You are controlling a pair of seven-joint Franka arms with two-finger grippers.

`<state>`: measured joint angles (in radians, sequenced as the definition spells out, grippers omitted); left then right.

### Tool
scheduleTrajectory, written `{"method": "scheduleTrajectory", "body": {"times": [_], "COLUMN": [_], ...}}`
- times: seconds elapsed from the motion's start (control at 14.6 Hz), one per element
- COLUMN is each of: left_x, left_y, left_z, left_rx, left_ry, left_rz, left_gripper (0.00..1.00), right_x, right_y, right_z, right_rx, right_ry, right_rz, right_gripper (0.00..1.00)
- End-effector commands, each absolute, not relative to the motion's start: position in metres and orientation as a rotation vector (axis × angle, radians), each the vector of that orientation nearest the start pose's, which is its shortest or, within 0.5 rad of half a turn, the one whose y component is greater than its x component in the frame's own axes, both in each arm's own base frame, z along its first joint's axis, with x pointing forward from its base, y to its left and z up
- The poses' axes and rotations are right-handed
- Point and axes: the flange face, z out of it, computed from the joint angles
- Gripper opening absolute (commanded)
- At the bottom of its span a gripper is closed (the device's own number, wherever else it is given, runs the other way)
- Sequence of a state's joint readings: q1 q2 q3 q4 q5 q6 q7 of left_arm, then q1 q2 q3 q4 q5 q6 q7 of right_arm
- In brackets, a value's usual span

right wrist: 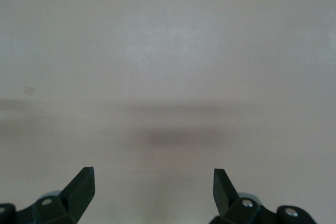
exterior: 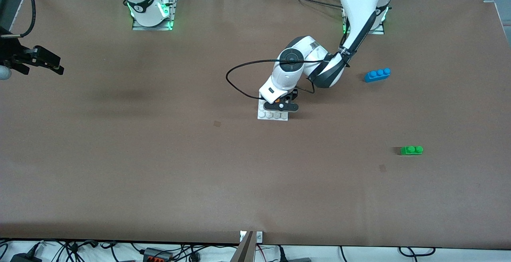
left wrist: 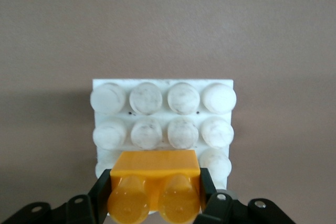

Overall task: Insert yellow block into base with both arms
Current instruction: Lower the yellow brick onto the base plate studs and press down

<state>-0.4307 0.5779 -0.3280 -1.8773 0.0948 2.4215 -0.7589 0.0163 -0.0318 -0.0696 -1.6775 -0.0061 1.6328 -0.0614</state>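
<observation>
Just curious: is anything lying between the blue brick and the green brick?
No. In the front view, only bare brown table lies between the blue brick and the green brick.

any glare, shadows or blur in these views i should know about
Front view: even light, a soft dark shadow smudge on the table toward the right arm's end. Left wrist view: the yellow block and the base are fairly sharp, with a faint shadow beside the base. Right wrist view: washed out and pale, with a blurry shadow band under the right gripper.

No legible text, label, brand, number or sign on anything but the robot arms.
</observation>
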Motion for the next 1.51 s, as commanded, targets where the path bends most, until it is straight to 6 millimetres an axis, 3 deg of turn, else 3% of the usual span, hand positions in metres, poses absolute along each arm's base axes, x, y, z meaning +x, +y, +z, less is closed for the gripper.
{"method": "scheduleTrajectory", "body": {"times": [0.0, 0.48, 0.55, 0.62, 0.69, 0.82, 1.1, 1.23, 1.44], "left_x": [0.471, 0.472, 0.472, 0.477, 0.484, 0.492, 0.514, 0.529, 0.556], "left_y": [-0.436, -0.433, -0.433, -0.429, -0.422, -0.412, -0.38, -0.353, -0.295], "left_z": [0.21, 0.207, 0.208, 0.211, 0.217, 0.236, 0.293, 0.319, 0.35], "left_rx": [-3.203, -3.2, -3.201, -3.205, -3.207, -3.189, -3.184, -3.181, -3.158], "left_ry": [0.038, 0.033, 0.036, 0.012, 0.006, -0.017, -0.089, -0.138, -0.189], "left_rz": [0.125, 0.127, 0.127, 0.123, 0.113, 0.117, 0.087, 0.059, 0.042], "left_gripper": [0.24, 0.25, 0.29, 0.58, 1.0, 1.0, 1.0, 1.0, 1.0], "right_x": [0.546, 0.546, 0.546, 0.546, 0.546, 0.546, 0.546, 0.546, 0.546], "right_y": [-0.032, -0.028, -0.028, -0.028, -0.029, -0.029, -0.029, -0.03, -0.03], "right_z": [0.598, 0.598, 0.599, 0.598, 0.598, 0.598, 0.598, 0.598, 0.598], "right_rx": [-3.146, -3.146, -3.146, -3.146, -3.146, -3.146, -3.146, -3.146, -3.146], "right_ry": [-0.02, -0.03, -0.03, -0.032, -0.027, -0.027, -0.027, -0.025, -0.025], "right_rz": [0.02, 0.02, 0.017, 0.02, 0.02, 0.02, 0.02, 0.02, 0.02], "right_gripper": [1.0, 1.0, 1.0, 1.0, 1.0, 1.0, 1.0, 1.0, 1.0]}}
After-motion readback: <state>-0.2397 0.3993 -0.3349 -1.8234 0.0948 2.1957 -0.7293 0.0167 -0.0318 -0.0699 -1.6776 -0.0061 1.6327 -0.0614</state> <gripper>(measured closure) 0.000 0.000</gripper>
